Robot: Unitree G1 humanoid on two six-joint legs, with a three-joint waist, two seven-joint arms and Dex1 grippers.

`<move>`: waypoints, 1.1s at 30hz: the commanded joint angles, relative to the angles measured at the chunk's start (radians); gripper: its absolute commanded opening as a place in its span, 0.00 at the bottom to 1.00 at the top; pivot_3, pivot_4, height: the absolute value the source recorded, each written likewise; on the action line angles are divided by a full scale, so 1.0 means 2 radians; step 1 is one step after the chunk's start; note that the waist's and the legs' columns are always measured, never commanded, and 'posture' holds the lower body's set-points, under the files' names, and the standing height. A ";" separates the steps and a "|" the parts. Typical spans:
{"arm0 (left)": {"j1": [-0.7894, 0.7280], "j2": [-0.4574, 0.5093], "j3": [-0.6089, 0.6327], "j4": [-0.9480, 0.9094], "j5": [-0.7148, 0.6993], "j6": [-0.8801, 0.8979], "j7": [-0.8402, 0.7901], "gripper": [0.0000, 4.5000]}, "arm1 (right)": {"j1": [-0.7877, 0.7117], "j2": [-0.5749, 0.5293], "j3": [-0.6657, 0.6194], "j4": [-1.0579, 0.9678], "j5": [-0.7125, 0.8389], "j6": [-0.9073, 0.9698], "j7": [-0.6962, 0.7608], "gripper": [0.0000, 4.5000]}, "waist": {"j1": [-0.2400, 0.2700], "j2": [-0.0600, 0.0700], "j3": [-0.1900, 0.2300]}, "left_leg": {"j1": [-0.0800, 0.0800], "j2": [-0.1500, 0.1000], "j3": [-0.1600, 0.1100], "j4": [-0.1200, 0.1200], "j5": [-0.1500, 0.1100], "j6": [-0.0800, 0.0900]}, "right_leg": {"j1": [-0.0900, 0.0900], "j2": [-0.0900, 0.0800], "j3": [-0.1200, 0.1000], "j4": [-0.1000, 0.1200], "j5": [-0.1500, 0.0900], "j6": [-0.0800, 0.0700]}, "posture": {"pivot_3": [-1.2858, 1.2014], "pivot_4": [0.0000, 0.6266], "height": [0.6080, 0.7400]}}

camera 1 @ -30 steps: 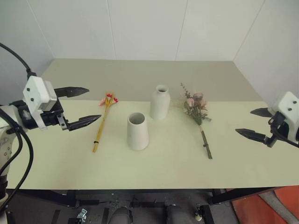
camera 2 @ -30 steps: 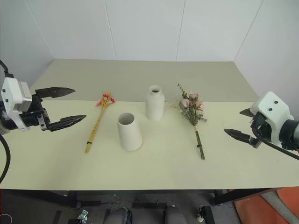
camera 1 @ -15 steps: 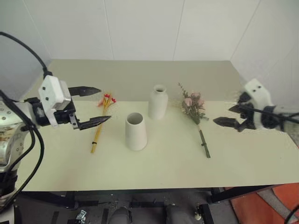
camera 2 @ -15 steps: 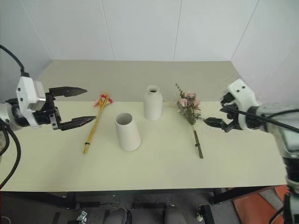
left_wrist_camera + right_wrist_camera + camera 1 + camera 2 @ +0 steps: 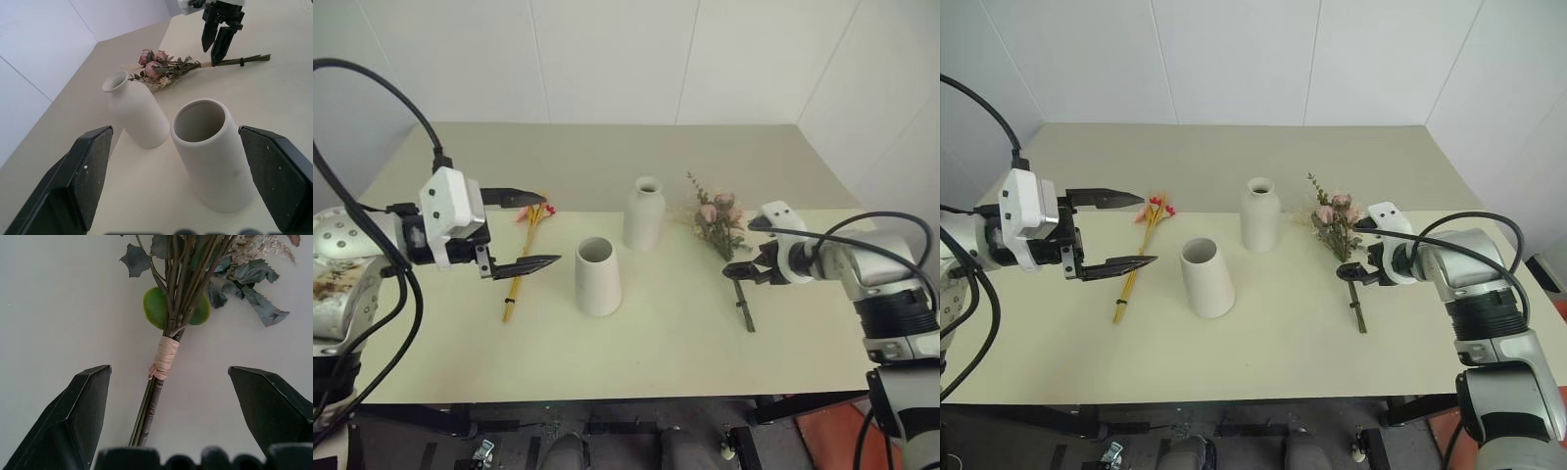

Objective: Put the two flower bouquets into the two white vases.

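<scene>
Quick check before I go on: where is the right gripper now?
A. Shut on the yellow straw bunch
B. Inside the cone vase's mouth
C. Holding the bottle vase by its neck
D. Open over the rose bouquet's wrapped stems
D: the right gripper is open with a finger on either side of the rose bouquet at its taped stems, which lie on the table, not yet gripped.
</scene>
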State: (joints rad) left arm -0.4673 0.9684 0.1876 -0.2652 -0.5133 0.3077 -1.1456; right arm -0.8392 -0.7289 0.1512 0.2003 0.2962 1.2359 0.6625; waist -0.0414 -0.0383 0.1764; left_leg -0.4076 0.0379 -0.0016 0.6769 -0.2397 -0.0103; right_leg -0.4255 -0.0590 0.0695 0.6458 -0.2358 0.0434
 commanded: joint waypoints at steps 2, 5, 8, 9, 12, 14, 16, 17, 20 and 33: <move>0.003 0.001 0.013 -0.015 -0.004 -0.002 0.006 1.00 | -0.025 0.015 -0.006 0.029 -0.014 -0.033 -0.007 0.91 | -0.001 0.000 0.000 | 0.000 0.000 0.000 0.000 0.000 0.000 | 0.000 0.000 0.000 0.000 0.000 0.000 | 0.52 0.24 1.00; 0.010 0.004 0.018 -0.018 -0.003 -0.001 0.008 1.00 | -0.039 0.028 -0.014 0.059 -0.023 -0.050 -0.016 0.72 | -0.001 0.000 0.000 | 0.000 0.000 0.000 0.000 0.000 0.000 | 0.000 0.000 0.000 0.000 0.000 0.000 | 0.52 0.24 1.00; 0.016 0.005 0.022 -0.024 -0.006 0.002 0.011 1.00 | -0.049 0.028 -0.005 0.081 -0.029 -0.049 -0.005 0.49 | -0.001 0.000 0.000 | 0.000 0.000 0.000 0.000 0.000 0.000 | 0.000 0.000 0.000 0.000 0.000 0.000 | 0.52 0.24 1.00; 0.019 0.005 0.024 -0.025 -0.007 0.002 0.012 1.00 | -0.050 0.028 -0.001 0.086 -0.030 -0.050 0.000 0.42 | -0.001 0.000 0.000 | 0.000 0.000 0.000 0.000 0.000 0.000 | 0.000 0.000 0.000 0.000 0.000 0.000 | 0.52 0.24 1.00; 0.023 0.006 0.025 -0.025 -0.006 0.002 0.014 1.00 | -0.055 0.031 0.008 0.098 -0.030 -0.047 0.017 0.17 | -0.001 0.000 0.000 | 0.000 0.000 0.000 0.000 0.000 0.000 | 0.000 0.000 0.000 0.000 0.000 0.000 | 0.52 0.24 1.00; 0.022 0.005 0.025 -0.024 -0.006 0.001 0.015 1.00 | -0.057 0.037 0.010 0.107 -0.035 -0.052 0.016 0.04 | -0.001 0.000 0.000 | 0.000 0.000 0.000 0.000 0.000 0.000 | 0.000 0.000 0.000 0.000 0.000 0.000 | 0.52 0.24 1.00; 0.021 0.005 0.023 -0.023 -0.003 0.001 0.015 1.00 | -0.061 0.043 0.006 0.116 -0.041 -0.056 0.008 0.04 | -0.001 0.000 0.000 | 0.000 0.000 0.000 0.000 0.000 0.000 | 0.000 0.000 0.000 0.000 0.000 0.000 | 0.52 0.24 1.00; 0.021 0.005 0.022 -0.022 -0.002 0.000 0.016 1.00 | -0.063 0.047 -0.002 0.118 -0.043 -0.063 -0.001 0.04 | -0.002 0.000 0.000 | 0.000 0.000 0.000 0.000 0.000 0.000 | 0.000 0.000 0.000 0.000 0.000 0.000 | 0.52 0.24 1.00; 0.020 0.006 0.022 -0.022 -0.001 -0.001 0.016 1.00 | -0.071 0.061 -0.043 0.110 -0.053 -0.091 -0.055 0.04 | -0.003 0.000 0.000 | 0.000 0.000 0.000 0.000 0.000 0.000 | 0.000 0.000 0.000 0.000 0.000 0.000 | 0.52 0.24 1.00; 0.012 -0.001 0.033 0.007 -0.002 -0.009 0.023 1.00 | -0.113 0.234 -0.197 0.072 -0.013 -0.578 -0.249 0.04 | -0.011 0.000 0.000 | 0.001 0.000 0.000 -0.001 0.000 0.000 | 0.000 0.000 0.000 0.001 0.000 0.000 | 0.52 0.24 1.00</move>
State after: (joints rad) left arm -0.4270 0.9687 0.2171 -0.2430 -0.5097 0.3054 -1.1104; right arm -1.0427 -0.2881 -0.2028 0.3679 0.2027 0.1572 0.1595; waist -0.0641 -0.0376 0.1767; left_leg -0.4061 0.0387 -0.0018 0.6747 -0.2397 -0.0104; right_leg -0.4255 -0.0589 0.0697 0.6479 -0.2356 0.0431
